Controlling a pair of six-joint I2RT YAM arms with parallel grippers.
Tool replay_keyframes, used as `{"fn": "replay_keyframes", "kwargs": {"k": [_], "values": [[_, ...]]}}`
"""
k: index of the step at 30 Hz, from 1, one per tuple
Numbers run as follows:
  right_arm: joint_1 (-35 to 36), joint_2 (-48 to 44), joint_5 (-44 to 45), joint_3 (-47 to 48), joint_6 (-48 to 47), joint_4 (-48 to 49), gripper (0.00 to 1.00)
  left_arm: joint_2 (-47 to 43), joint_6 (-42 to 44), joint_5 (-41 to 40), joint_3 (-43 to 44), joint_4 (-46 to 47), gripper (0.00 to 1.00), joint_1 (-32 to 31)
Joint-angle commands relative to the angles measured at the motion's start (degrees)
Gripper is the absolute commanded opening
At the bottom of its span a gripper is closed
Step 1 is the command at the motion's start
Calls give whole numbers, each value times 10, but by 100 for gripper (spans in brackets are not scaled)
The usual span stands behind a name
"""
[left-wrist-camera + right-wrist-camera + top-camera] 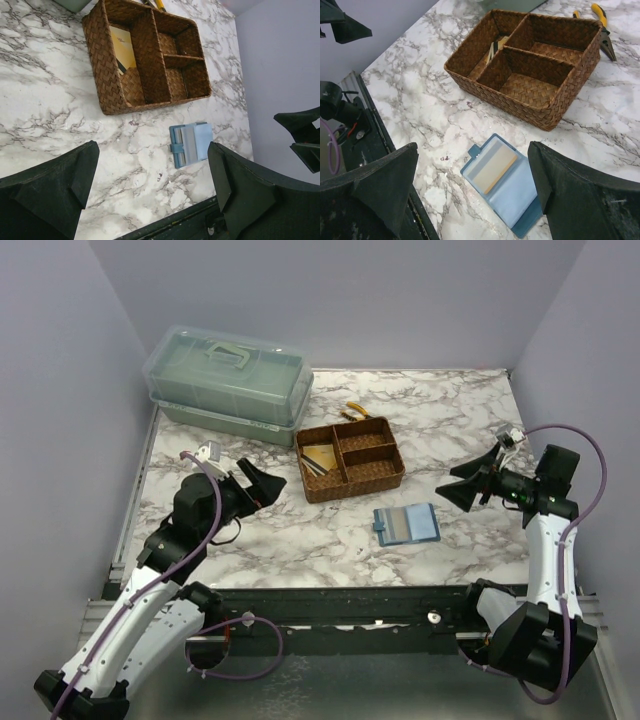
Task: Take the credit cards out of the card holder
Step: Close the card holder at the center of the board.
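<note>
Box [228,380]: clear, lidded, with a handle on top. It sits at the far left corner of the table [250,540], right beside the tray.
Left gripper [267,482]: hovers over the marble left of the tray, fingers spread wide with nothing between them. Its own camera shows the gripper [152,192] framing bare table, with the tray and holder beyond.
Tray [355,483]: brown woven, with three compartments, one long at the left and two smaller at the right. It stands mid-table, and its wall [102,65] [520,102] rises to the right of the left gripper.
Yellow card [320,457]: in the tray's long compartment, tilted against the wall [122,45]. Only a thin sliver of it shows from the right wrist [492,50].
Pliers [357,412]: yellow-handled, flat on the table just behind the tray [600,20], touching nothing else.
Way: only bare marble lies between each gripper and the holder. The tray is behind it, near but apart.
Holder [406,524]: on the table in front of the tray's right end, nearer the right arm [190,144].
Holder's look: small, blue, opened flat with the inside up, a short tab at its left edge [507,192].
Tan card [495,167]: pale, lying on the holder's left half. Whether it sits in a pocket I cannot tell.
Right gripper [462,485]: hovers right of the holder and above it, fingers at their widest and carrying nothing. In its own view the gripper [472,192] brackets the holder from above.
</note>
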Motion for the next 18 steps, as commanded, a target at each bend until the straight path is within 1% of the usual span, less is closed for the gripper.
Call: {"fn": "replay_keyframes", "kwargs": {"k": [1, 7, 18], "values": [[-6, -6, 21, -5, 24, 22, 100, 1, 23, -32, 21, -18, 99, 4], [-10, -3, 39, -3, 50, 37, 100, 2, 35, -42, 31, -28, 99, 4], [-12, -1, 70, 2, 80, 50, 100, 31, 77, -64, 66, -42, 99, 4]]}}
